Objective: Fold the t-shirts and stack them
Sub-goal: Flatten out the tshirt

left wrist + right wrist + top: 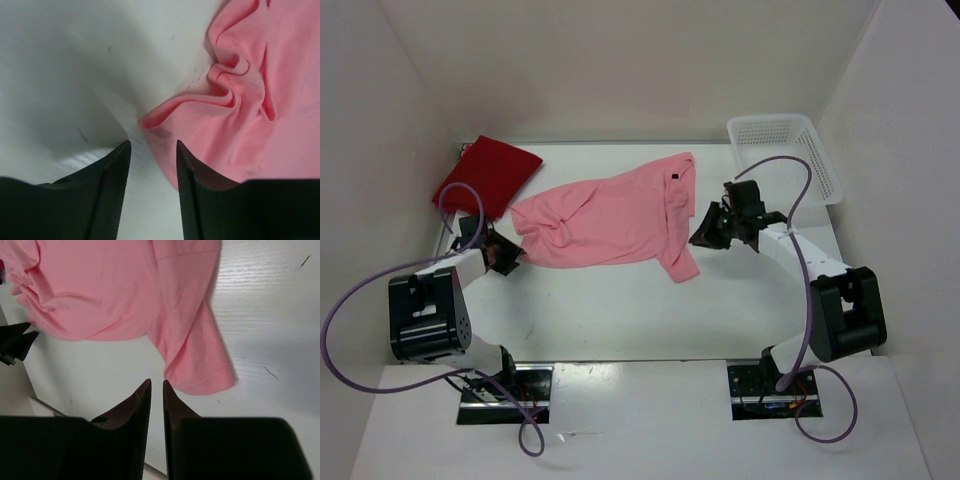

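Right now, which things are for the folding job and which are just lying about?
For the job: pink shirt, crumpled in the middle; red shirt, back left.
Just lying about: white basket, back right.

The pink t-shirt (260, 100) is cut off right of the left gripper (152, 150). Beyond the right gripper (156, 387), it is cropped.

A spread t-shirt (610, 220) lies across the middle of the tabletop (620, 310). A folded t-shirt (488, 175) sits in the far left corner (just beside it), and the basket (825, 175) in the far right. The left gripper (510, 258) and right gripper (705, 228) flank the spread one.
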`<action>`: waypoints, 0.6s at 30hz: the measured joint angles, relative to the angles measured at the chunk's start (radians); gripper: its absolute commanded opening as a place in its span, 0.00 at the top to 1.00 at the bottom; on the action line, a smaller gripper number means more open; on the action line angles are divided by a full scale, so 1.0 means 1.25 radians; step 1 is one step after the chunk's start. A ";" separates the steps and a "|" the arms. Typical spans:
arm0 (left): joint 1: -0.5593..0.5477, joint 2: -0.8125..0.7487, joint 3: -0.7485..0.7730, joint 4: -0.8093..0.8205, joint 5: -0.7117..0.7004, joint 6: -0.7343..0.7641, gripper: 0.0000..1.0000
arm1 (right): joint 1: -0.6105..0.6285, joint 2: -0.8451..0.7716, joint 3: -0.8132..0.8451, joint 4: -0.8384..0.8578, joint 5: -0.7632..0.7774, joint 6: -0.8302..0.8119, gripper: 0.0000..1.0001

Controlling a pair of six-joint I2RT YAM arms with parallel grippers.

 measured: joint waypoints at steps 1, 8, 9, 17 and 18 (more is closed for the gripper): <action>0.000 0.010 0.004 0.015 -0.002 -0.002 0.54 | 0.000 -0.005 -0.003 0.001 0.000 0.000 0.79; 0.000 0.061 0.015 0.087 0.015 -0.021 0.73 | 0.000 -0.027 -0.005 -0.002 0.000 0.001 0.78; 0.000 0.069 0.017 0.095 0.020 -0.022 0.76 | 0.000 -0.028 -0.005 -0.002 0.002 0.001 0.76; 0.000 0.056 0.029 0.051 0.027 -0.011 1.00 | 0.000 -0.033 -0.046 -0.013 0.069 0.031 0.53; -0.001 0.037 0.031 0.033 0.027 0.000 1.00 | 0.000 -0.034 -0.061 -0.014 0.076 0.038 0.52</action>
